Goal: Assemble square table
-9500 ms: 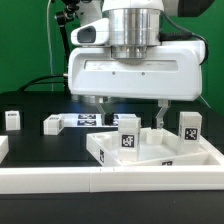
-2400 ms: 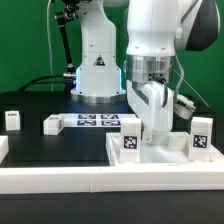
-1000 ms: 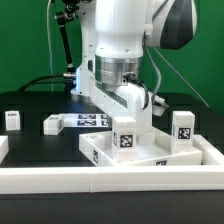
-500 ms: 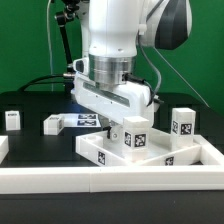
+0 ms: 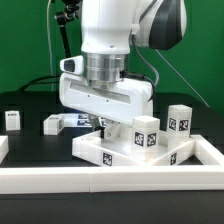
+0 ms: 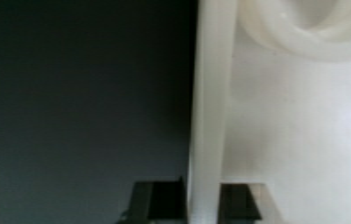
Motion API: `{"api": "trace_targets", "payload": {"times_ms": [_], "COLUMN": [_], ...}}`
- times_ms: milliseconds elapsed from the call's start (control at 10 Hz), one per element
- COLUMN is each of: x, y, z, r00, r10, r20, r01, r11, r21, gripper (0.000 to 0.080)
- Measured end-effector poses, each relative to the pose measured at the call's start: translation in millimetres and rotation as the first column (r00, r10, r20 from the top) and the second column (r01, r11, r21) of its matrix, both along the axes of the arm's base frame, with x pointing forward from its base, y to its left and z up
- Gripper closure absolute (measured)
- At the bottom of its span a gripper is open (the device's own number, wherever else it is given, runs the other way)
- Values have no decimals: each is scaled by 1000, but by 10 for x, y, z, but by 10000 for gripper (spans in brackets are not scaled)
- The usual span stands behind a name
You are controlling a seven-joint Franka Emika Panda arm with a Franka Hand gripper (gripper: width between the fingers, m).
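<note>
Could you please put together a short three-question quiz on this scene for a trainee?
1. True or false: the leg at the exterior view's far left lies on the black table, apart from the tabletop.
2. The gripper is shut on: A the tabletop's wall; B a leg; C nothing.
3. Fill in: in the wrist view, the white wall passes between two dark ____.
Key: 1 true; 2 A; 3 fingers.

The exterior view is brightly lit; detail is washed out on the white square table [image 5: 95, 150], and soft shadows are thrown on the black surface [image 5: 30, 102]. The wrist view is blurred throughout, one half dim.
</note>
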State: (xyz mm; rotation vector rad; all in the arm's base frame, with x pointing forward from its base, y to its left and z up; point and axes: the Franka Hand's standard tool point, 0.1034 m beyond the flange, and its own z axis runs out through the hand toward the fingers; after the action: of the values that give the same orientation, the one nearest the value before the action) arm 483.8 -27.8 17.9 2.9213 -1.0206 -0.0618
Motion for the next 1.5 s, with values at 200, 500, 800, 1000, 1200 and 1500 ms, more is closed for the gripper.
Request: {"api": "trace_targets", "payload": {"times_ms": [200,500,800,1000,1200,1500], "x": [13,13,28,35,40,36], "y": [-35,-59,-65,-55,-70,-115], "z": [5,2,7,7,10,9], "r00": [995,967,918,862,809,711], "r10": [102,254,396,506,587,702], "r20": [3,-2,-13,-27,-32,-47], "r01": [-102,-254,-396,-506,-587,-702], "r11": [995,967,918,863,810,712], "r21": [1,6,4,2,5,13], "gripper": [729,733,733,733,733,733]}}
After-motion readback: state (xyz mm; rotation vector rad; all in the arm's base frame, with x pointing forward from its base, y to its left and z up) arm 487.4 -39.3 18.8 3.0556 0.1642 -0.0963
